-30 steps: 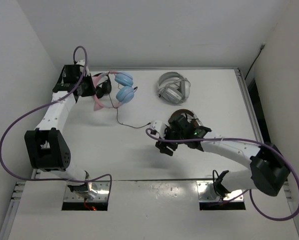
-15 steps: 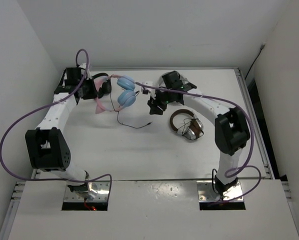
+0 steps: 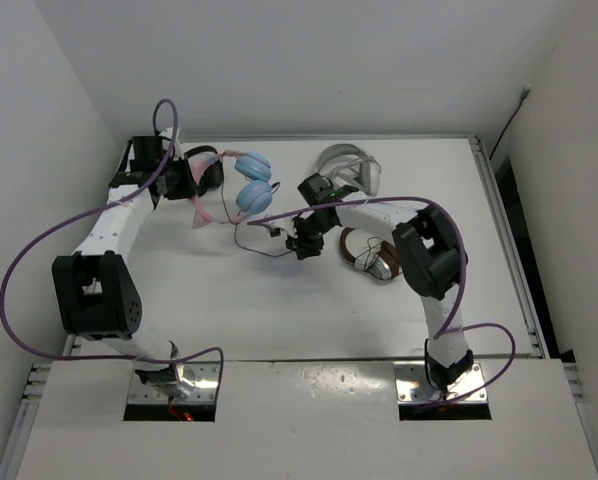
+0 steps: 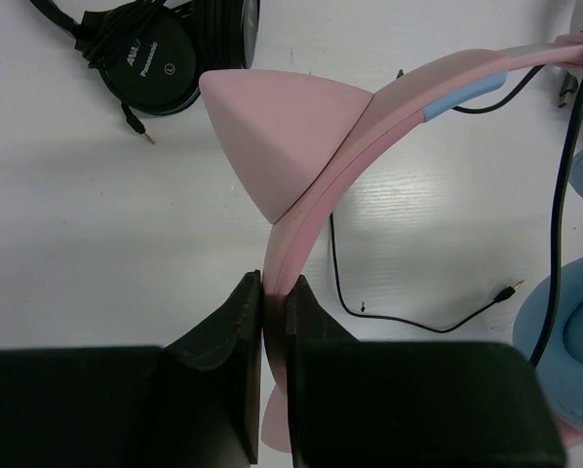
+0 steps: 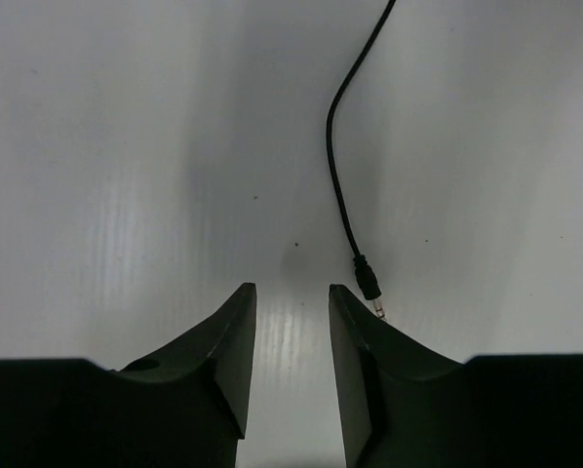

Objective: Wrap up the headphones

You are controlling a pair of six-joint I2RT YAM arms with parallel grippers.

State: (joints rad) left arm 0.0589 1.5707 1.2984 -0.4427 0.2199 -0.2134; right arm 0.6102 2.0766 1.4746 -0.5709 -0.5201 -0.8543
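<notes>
At the far-left corner of the worktop [image 3: 279, 320]: the headphones [image 3: 251, 190], two light-blue cups side by side, pink headband [image 4: 330, 185] running left from them. Left gripper [image 4: 274, 292] is clamped on the headband, which sits edge-on between its fingers, just below a pink cat-ear piece [image 4: 272, 127].

Thin black cable [image 3: 241, 238] drops from the cups onto the worktop and trails right toward the centre. It lies loose, not wound.

Right gripper [image 5: 291, 297] is low over the worktop at the cable's free end, jaws apart, nothing between them. The jack plug [image 5: 369, 285] lies outside the gap, just beside one fingertip.

Small black pair [image 4: 145, 49] lies near the left gripper toward the far edge. White print on its cup, can't read it reliably. Grey pair [image 3: 349, 165] at the far edge, centre. Brown pair [image 3: 374, 250] right of centre, partly behind the right arm.
</notes>
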